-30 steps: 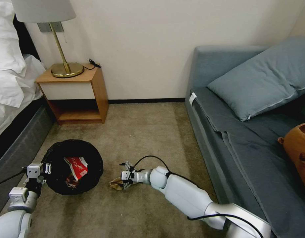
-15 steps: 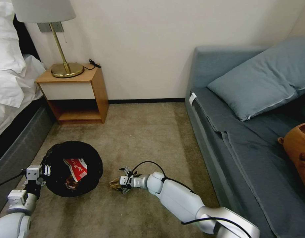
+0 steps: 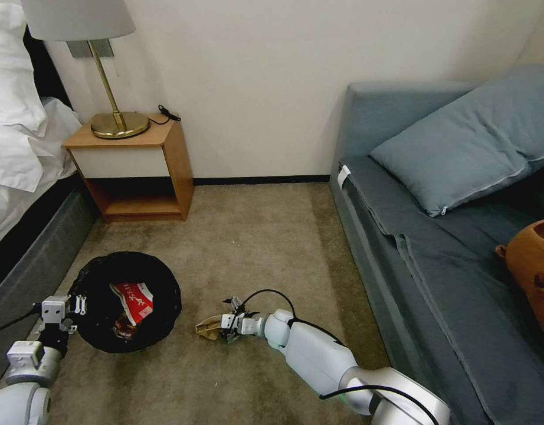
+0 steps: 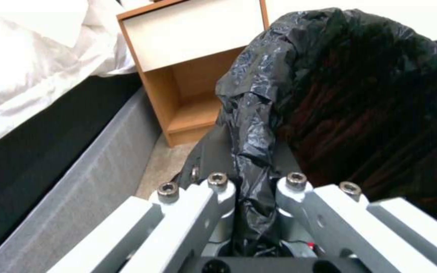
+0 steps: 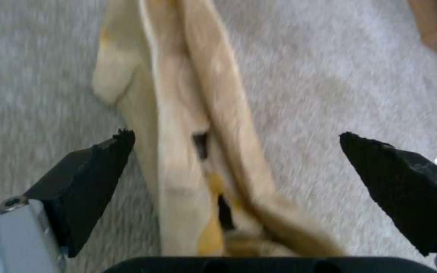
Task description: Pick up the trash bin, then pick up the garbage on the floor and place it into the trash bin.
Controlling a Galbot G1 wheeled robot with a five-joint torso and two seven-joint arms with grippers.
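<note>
Below, beige carpet (image 3: 254, 236) bears trash bin (image 3: 83, 277), paper bag (image 3: 209, 326).

The trash bin (image 3: 125, 301) sits on the carpet (image 3: 254, 236) in front of the nightstand (image 3: 133, 168), with a packet (image 3: 134, 297) inside it, the bed (image 3: 24, 177) to its left, and the paper bag (image 3: 210, 326) and sofa (image 3: 437, 236) to its right.

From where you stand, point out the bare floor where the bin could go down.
Widest bare carpet: between nightstand and sofa. Crowded nearer you: trash bin pinched by the left gripper, and the right gripper open around the paper bag.
</note>
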